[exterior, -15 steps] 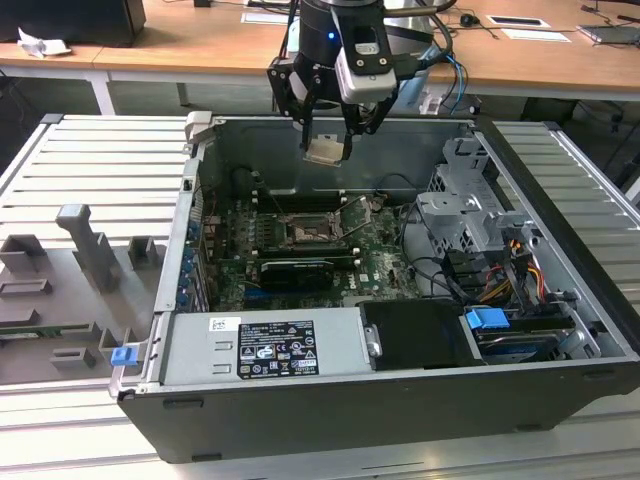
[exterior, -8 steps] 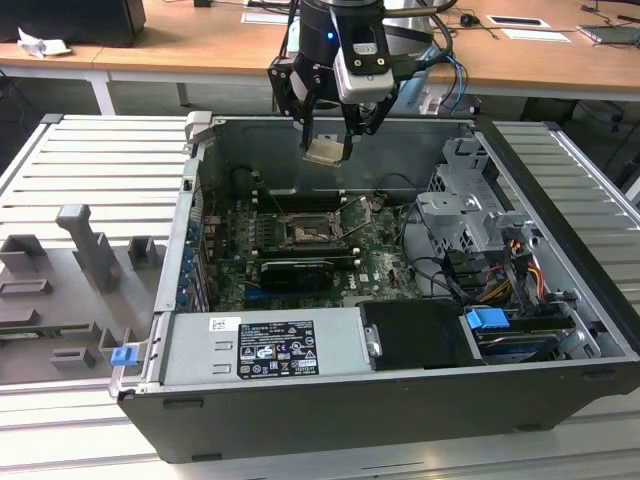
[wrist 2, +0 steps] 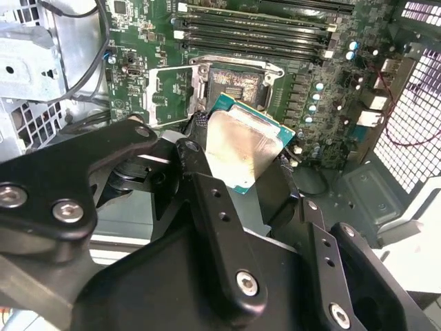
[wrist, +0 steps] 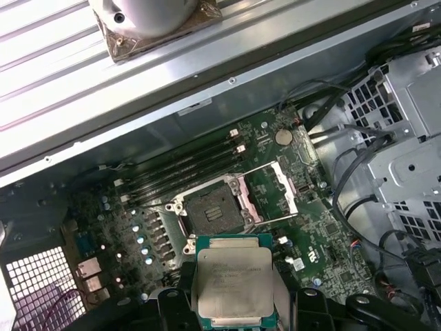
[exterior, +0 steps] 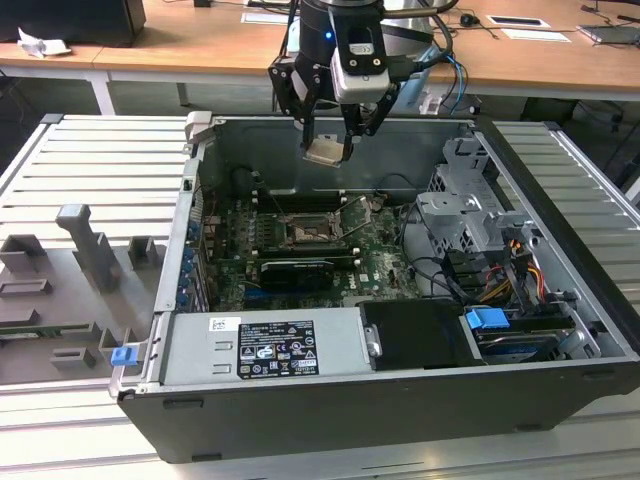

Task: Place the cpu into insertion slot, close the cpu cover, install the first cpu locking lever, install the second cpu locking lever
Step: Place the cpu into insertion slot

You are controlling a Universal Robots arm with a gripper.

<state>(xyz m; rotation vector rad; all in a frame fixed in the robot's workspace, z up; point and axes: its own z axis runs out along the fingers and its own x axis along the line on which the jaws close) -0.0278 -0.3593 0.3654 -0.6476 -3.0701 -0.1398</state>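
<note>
arm: UR arm hangs over the open PC case (exterior: 560,290); gripper (exterior: 328,143) sits above the case's far wall in the exterior view.
pincer: fingers (wrist 2: 207,200) pressed onto opposite edges of the cpu (exterior: 325,152), pinching it.
cpu: held in the air, metal face toward both wrist cams (wrist 2: 244,148) (wrist: 234,279), green edge showing round it. Clear of the board, not touching the socket.
insertion slot: mid motherboard (exterior: 380,262), dark pin field exposed (exterior: 305,232) (wrist: 210,210) (wrist 2: 234,86). In both wrist views the cpu overlaps the slot's near edge, well above it.
cpu cover: swung open, lying back beside the slot w/ board visible thru its cut-out (wrist: 291,192).
memory slots: long black row just beside the socket, on the side away from the chip (wrist: 182,169).
other in case: grey power supply (exterior: 260,345) along near wall; drive cage (exterior: 465,215) w/ cables at the exterior view's right.
outside case: slatted metal table (exterior: 90,165); grey fixture blocks (exterior: 95,245) at the exterior view's left.
task status: cpu not yet seated, cover not yet closed.
</note>
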